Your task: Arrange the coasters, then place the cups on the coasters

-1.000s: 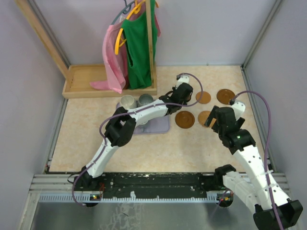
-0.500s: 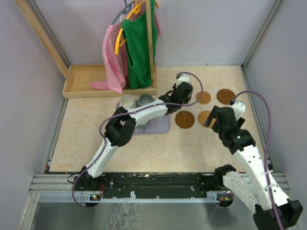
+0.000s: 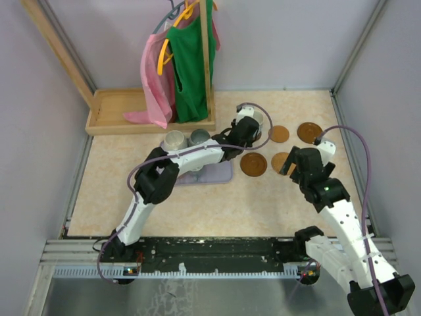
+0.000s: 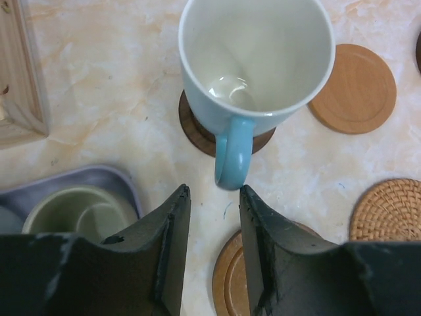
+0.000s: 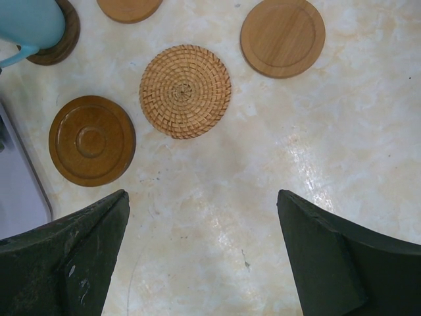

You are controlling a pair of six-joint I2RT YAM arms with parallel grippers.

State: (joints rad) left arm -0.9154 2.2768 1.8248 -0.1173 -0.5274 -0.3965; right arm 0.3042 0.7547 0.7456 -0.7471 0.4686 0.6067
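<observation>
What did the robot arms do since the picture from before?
The left tool let go of the blue mug, which stands on the dark coaster, and pulled back a little toward its base. The right tool stayed open above the woven coaster; nothing else moved.

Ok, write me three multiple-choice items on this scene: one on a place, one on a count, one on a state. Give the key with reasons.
1. Where does the white and light blue mug stand?
A. on a stack of plates
B. on a dark brown coaster
C. inside a bowl

2. How many coasters in the right wrist view are woven, like the woven coaster?
A. one
B. two
C. three

3. How is the right gripper?
A. shut on a coaster
B. shut on a cup
C. open, nothing between its fingers

Key:
1 B, as the dark disc shows under the mug's base in the left wrist view.
2 A, as every other disc in that view is smooth.
3 C, as its fingers stand wide apart over bare tabletop.
</observation>
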